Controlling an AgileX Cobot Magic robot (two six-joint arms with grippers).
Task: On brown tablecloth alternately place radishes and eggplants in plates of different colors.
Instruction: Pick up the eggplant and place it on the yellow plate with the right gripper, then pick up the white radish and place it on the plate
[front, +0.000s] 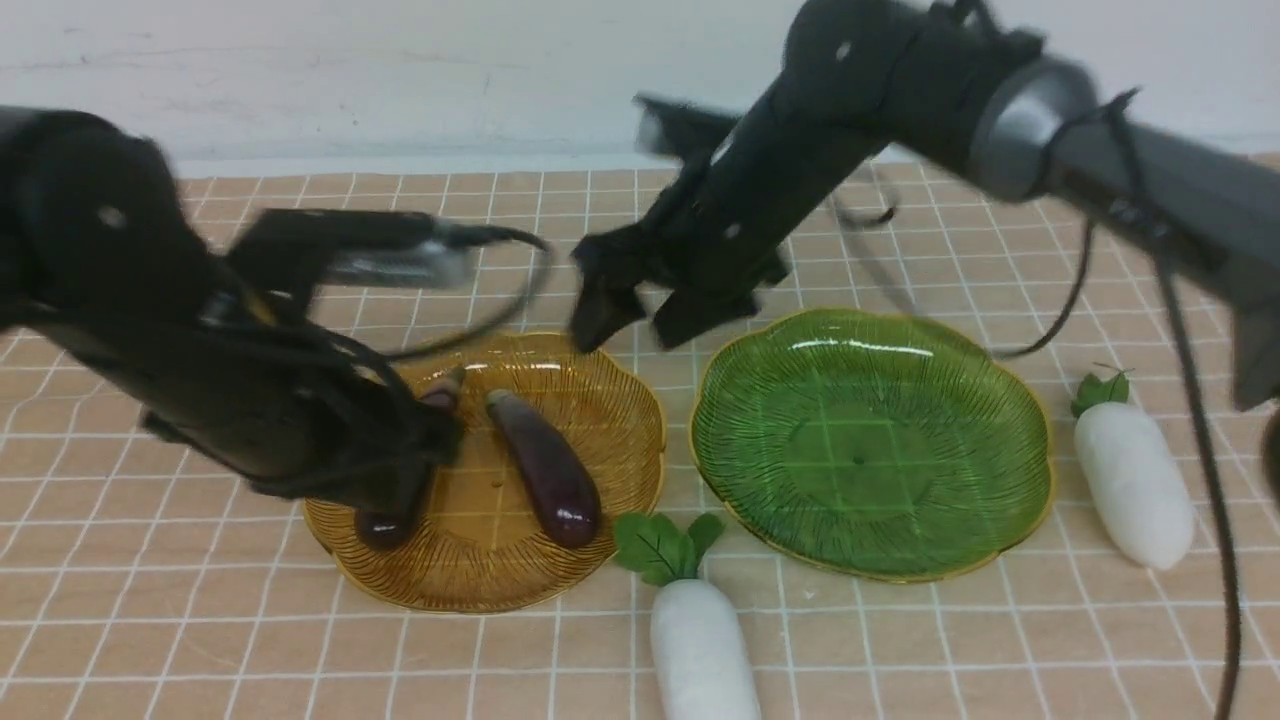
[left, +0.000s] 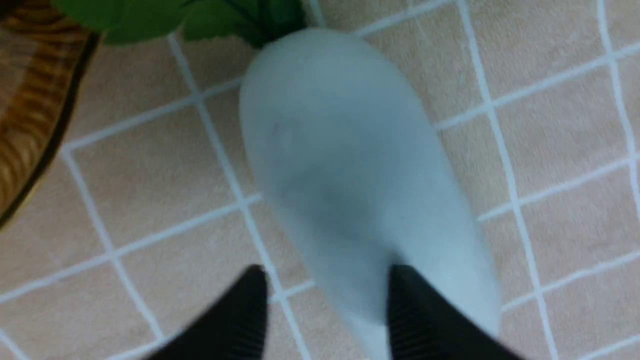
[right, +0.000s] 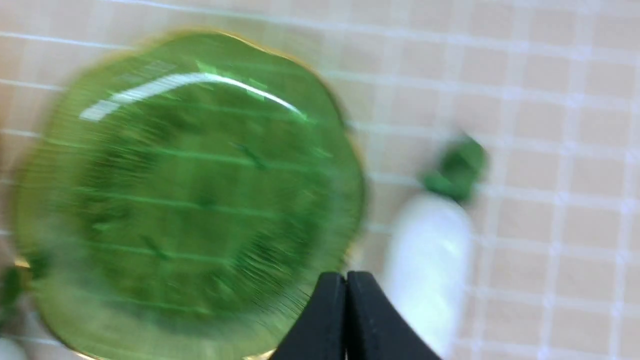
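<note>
Your L claw (left: 327, 280) is part open and grips nothing; a radish (left: 345, 165) lies just ahead, betw. its tips. Your R claw (right: 346, 285) is pinched closed, empty, above the green plate (right: 190, 190) rim, w/ the 2nd radish (right: 430, 260) beside it.

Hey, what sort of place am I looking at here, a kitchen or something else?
Probably a robot test bench, not a kitchen: black robot arms reach over a checked tablecloth laid with plastic plates, eggplants and toy-like radishes, before a bare white wall.
</note>
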